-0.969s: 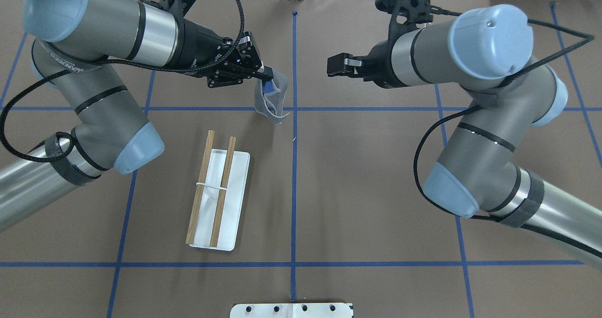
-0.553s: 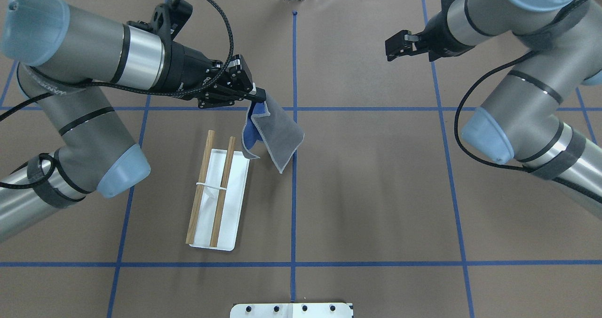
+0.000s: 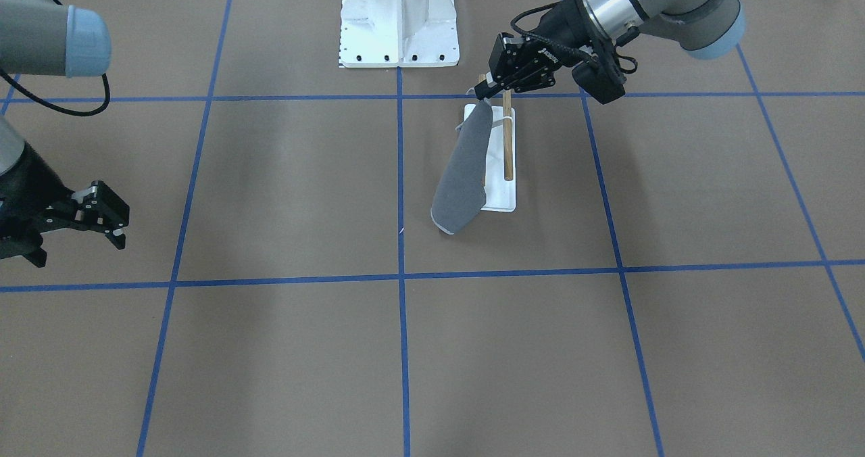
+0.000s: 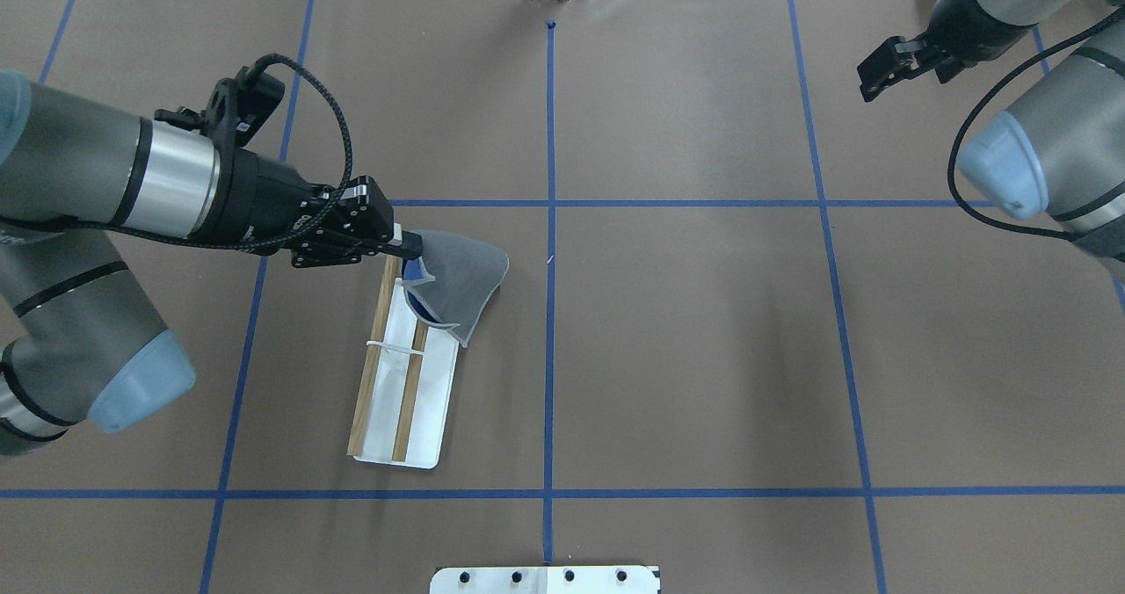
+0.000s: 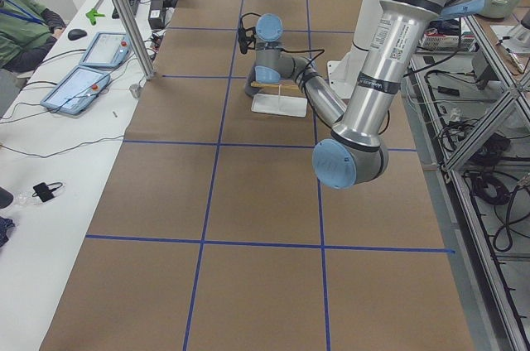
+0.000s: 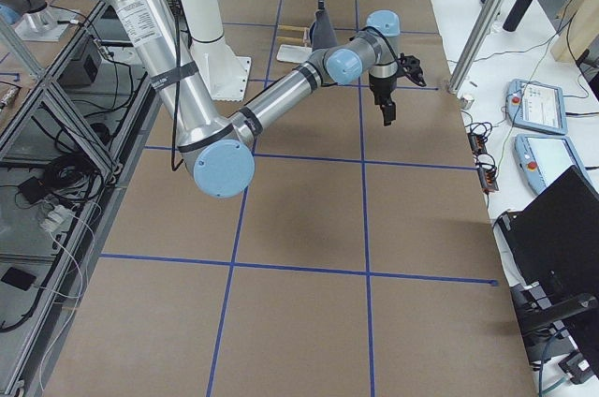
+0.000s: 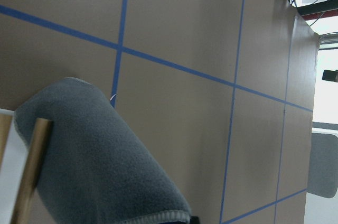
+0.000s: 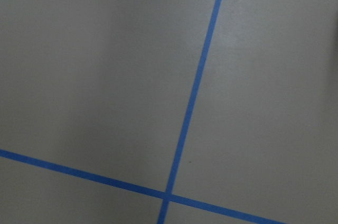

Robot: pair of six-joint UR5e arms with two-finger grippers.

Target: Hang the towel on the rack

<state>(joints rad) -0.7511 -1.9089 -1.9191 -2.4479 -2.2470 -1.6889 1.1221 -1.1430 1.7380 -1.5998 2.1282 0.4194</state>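
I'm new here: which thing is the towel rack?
On the brown table, look by the left gripper holding the grey towel. The rack is the flat white base carrying two wooden dowels, unlike the bigger bolted white pedestal.

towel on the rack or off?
Off: the towel hangs by one corner from the left pincer, over one end of the rack; dowel contact, cannot tell.
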